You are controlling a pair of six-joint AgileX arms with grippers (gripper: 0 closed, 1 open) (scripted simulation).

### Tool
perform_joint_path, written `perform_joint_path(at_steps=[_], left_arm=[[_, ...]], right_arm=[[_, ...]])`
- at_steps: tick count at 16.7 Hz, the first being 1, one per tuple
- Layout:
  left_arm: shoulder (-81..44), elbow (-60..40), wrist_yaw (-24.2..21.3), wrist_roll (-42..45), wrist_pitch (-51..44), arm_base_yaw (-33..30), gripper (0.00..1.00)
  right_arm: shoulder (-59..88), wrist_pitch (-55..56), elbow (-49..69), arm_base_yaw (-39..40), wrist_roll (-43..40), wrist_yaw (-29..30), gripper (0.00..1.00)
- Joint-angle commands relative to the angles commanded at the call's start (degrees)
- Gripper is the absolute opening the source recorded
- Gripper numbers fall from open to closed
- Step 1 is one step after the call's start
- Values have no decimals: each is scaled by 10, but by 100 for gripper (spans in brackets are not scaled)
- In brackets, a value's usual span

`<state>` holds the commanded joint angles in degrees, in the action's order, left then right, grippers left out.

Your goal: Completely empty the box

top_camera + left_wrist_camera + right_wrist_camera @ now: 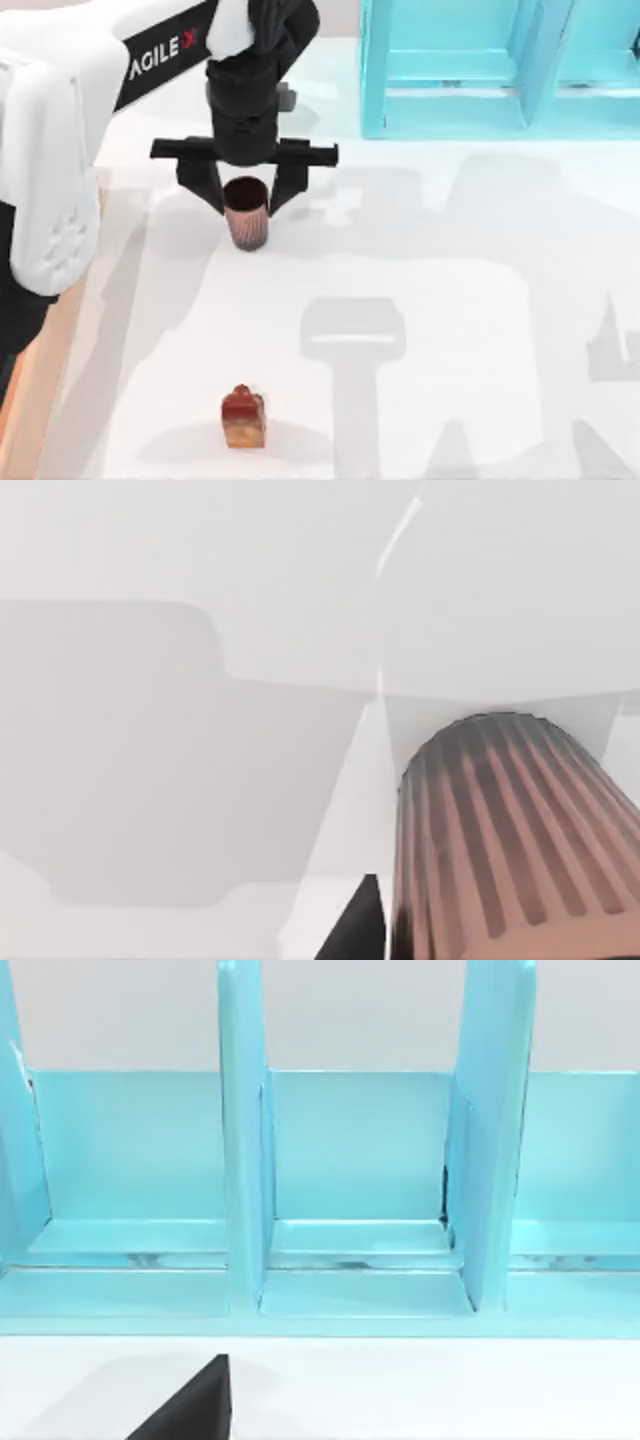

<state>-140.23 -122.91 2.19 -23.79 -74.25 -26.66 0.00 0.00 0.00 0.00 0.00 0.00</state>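
Observation:
My left gripper (246, 190) is at the back of the table, left of centre, shut on a ribbed brown cup (247, 215) that stands upright between its fingers. The left wrist view shows the cup's ribbed side (510, 850) close up over white table. A strip of the box (40, 400), light tan wall and orange-brown floor, runs along the table's left edge, mostly hidden under my left arm. A small red-topped brown block (243, 418) rests on the table at the front, outside the box. A dark part of my right gripper (195, 1410) faces the shelf.
A turquoise compartmented shelf unit (480, 70) stands at the back right, and the right wrist view looks into its open compartments (360, 1160). White table surface (450, 300) stretches across the middle and right, crossed by arm shadows.

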Motion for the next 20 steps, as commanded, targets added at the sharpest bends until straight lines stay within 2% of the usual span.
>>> perform_joint_path(at_steps=[1,14,20], left_arm=[[0,0,0,0,0,0,0],[0,0,0,0,0,0,98],[0,0,0,0,0,0,100]], right_arm=[[0,0,0,0,0,0,100],[0,0,0,0,0,0,100],[0,0,0,0,0,0,100]])
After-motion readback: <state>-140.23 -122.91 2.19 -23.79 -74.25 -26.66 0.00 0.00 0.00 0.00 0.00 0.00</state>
